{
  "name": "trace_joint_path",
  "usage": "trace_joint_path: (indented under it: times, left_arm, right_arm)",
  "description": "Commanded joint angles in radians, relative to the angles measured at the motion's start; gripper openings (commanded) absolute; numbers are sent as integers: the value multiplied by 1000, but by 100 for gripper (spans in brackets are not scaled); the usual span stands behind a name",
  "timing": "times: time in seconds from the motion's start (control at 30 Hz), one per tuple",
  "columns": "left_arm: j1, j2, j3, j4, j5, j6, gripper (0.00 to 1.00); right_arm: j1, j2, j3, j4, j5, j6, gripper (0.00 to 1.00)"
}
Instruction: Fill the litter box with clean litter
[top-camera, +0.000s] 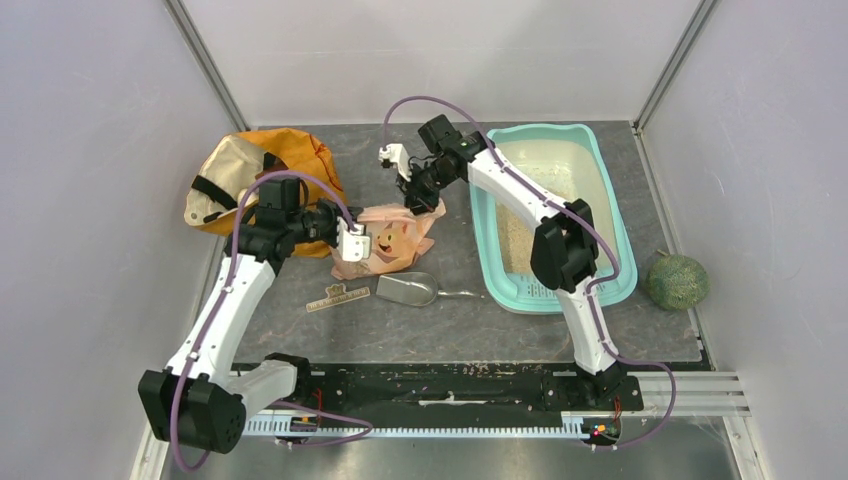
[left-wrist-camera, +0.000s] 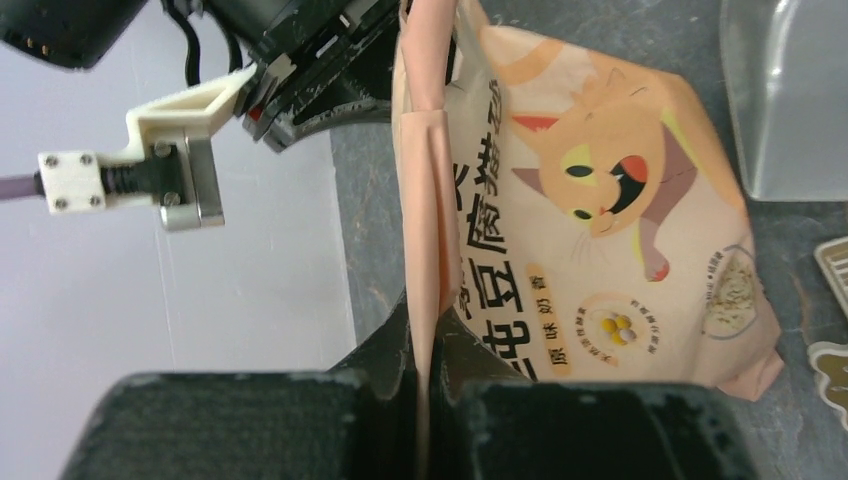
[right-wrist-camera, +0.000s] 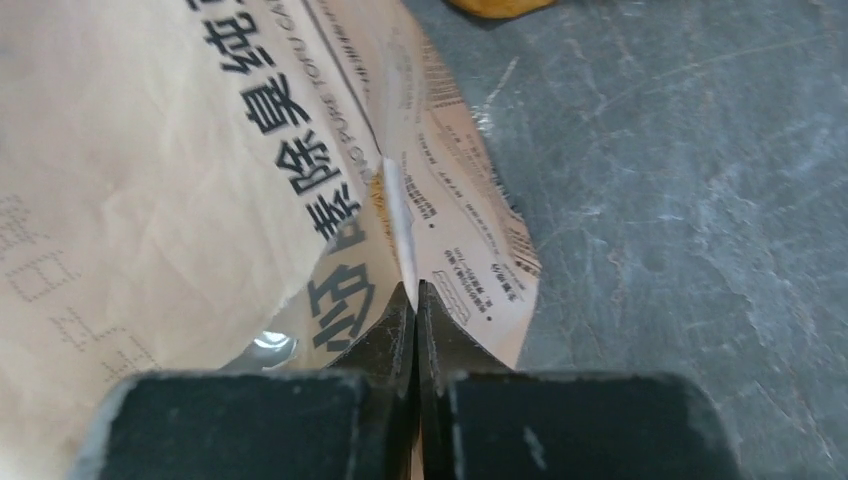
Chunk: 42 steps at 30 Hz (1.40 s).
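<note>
Left fingers are clamped on the folded top edge of the peach-pink pouch, at its left end, with the film pinched flat between them. Right fingers are closed tight on a fold at the pouch's other end, with no gap showing.

The pouch lies between the two arms, left of the litter box and apart from it. Its printed face, with a cartoon animal and dark characters, is turned up. Its contents are not visible.

Inside the litter box, clean litter covers the floor along the left side toward the near end. It is fine, pale tan and granular. The rest of the floor shows pale cream.

A silver scoop lies on the tabletop just in front of the pouch. An orange bag sits behind the left arm.
</note>
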<state>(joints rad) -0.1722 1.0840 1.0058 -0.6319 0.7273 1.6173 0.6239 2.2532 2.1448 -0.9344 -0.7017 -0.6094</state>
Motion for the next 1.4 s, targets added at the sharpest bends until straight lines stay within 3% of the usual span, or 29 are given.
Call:
trace_joint_path:
  times: [0.0, 0.17, 0.43, 0.7, 1.1, 1.3, 1.37]
  left_arm:
    - [-1, 7, 31, 202, -25, -138, 2]
    - [9, 7, 34, 305, -39, -182, 2]
    - [20, -14, 67, 212, -23, -166, 2]
    - [74, 35, 113, 148, -83, -173, 2]
    - [11, 262, 297, 491, -75, -322, 2]
    - [17, 321, 328, 444, -82, -273, 2]
    - [17, 310, 285, 389, -98, -221, 12]
  right_arm:
    - [-36, -16, 59, 122, 40, 167, 0]
    - [-74, -94, 15, 273, -3, 380, 0]
    - [-110, -193, -111, 452, -43, 547, 0]
    - [-113, -259, -255, 476, -31, 580, 0]
    - [-130, -358, -311, 571, 65, 695, 0]
    - [-101, -358, -394, 599, 85, 771, 0]
    - [-92, -345, -410, 602, 108, 788, 0]
